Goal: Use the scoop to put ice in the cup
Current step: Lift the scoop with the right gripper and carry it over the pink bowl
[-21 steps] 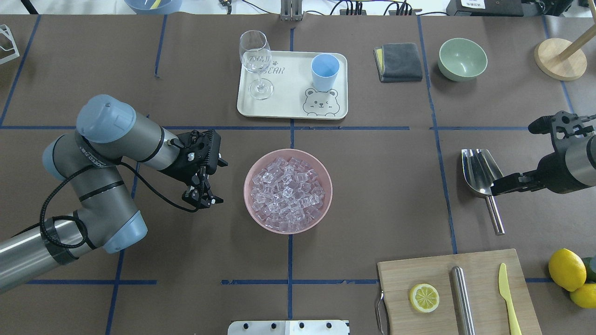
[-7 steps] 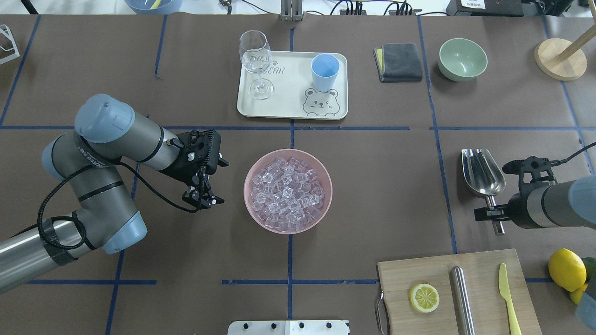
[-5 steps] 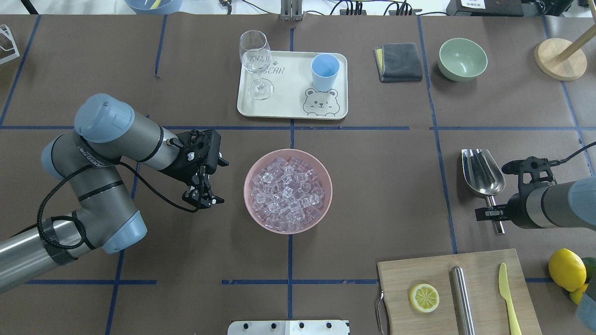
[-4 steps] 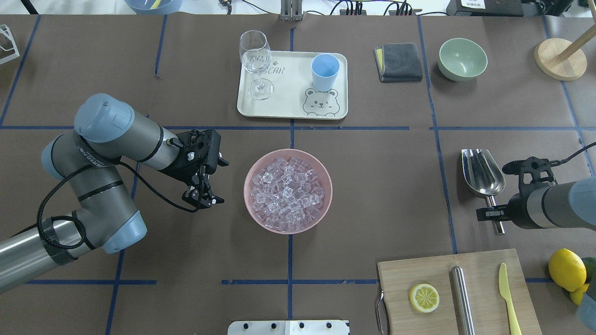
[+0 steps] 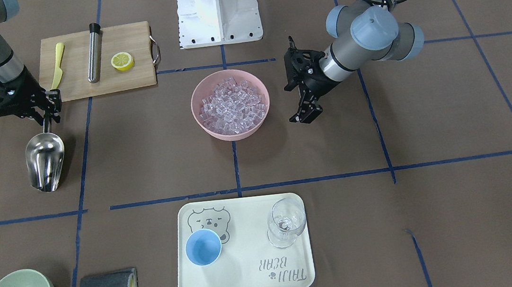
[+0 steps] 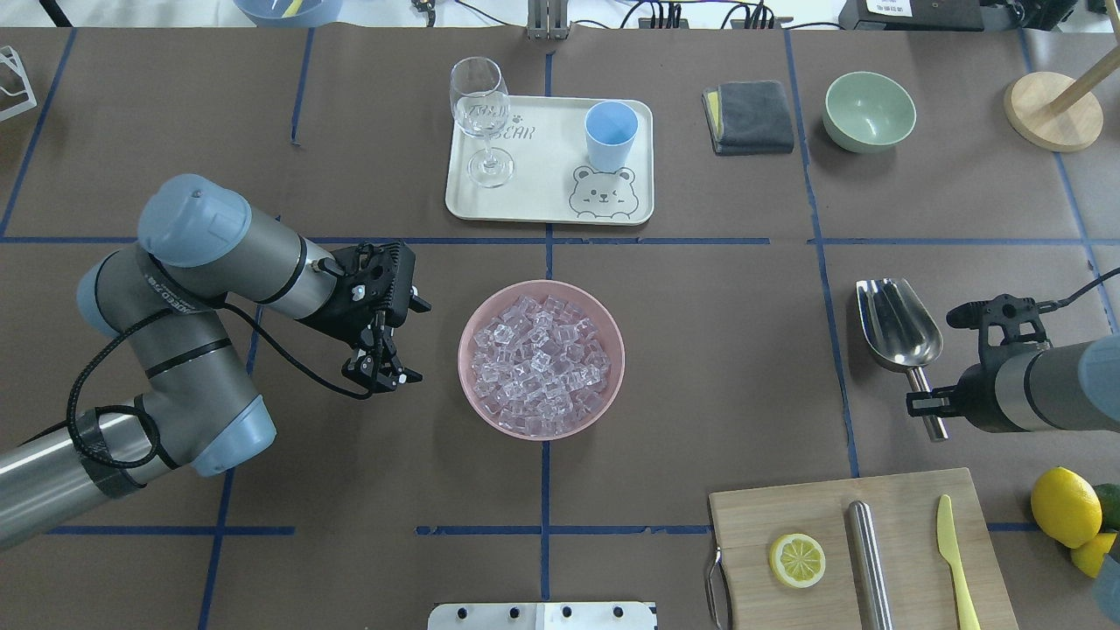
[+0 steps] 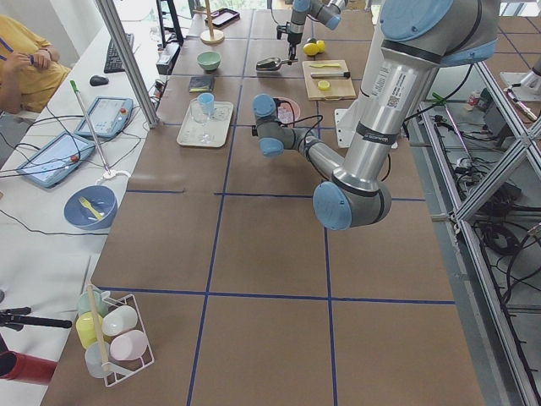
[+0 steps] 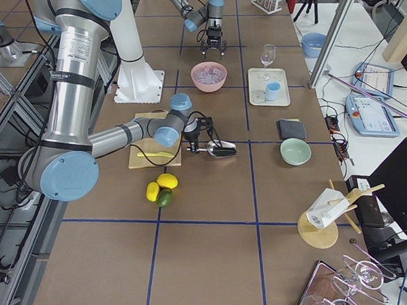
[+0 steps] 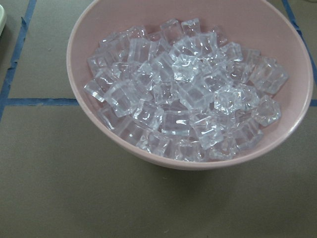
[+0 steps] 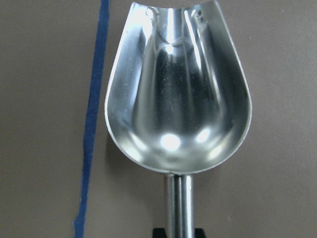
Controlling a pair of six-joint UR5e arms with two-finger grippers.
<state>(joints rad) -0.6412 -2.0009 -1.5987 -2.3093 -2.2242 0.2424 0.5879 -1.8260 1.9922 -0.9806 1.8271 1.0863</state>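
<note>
Right tool (image 6: 920,404) points almost straight down, clamped on the scoop (image 6: 899,325) handle; left tool (image 6: 382,376) hangs open, empty.

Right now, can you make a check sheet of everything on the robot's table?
Surface: brown table with blue tape lines.
Job's things: ice fills the pink bowl; blue cup upright on the tray; scoop empty.
Clutter: glass, grey cloth, green bowl, board with lemon slice, steel tube, yellow knife; lemons.
Grippers: right gripper shut on scoop handle; left gripper beside bowl, holding nothing.
Cables: black cable on left arm.
Surroundings: operator, tablets in left view.
</note>
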